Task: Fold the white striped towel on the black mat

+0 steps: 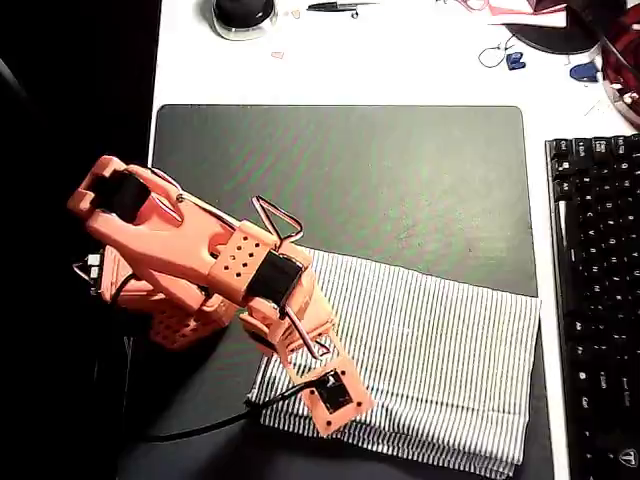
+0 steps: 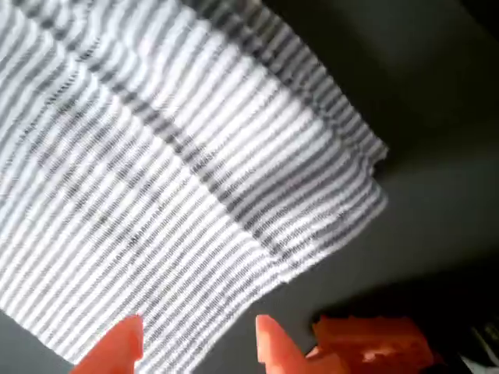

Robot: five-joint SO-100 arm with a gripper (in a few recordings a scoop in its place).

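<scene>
White striped towel (image 1: 430, 370) lay folded on the black mat's (image 1: 340, 170) near half. Orange gripper (image 2: 199, 339) hovered over the towel's edge, fingers apart, holding nothing. Black keyboard (image 1: 595, 300) sat right of the mat.

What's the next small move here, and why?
Probably draw the claw back to the left, off the near edge of the white striped towel. In the wrist view the jaws stand open, straddling that edge with nothing gripped, and the towel lies in layers on the black mat.
</scene>
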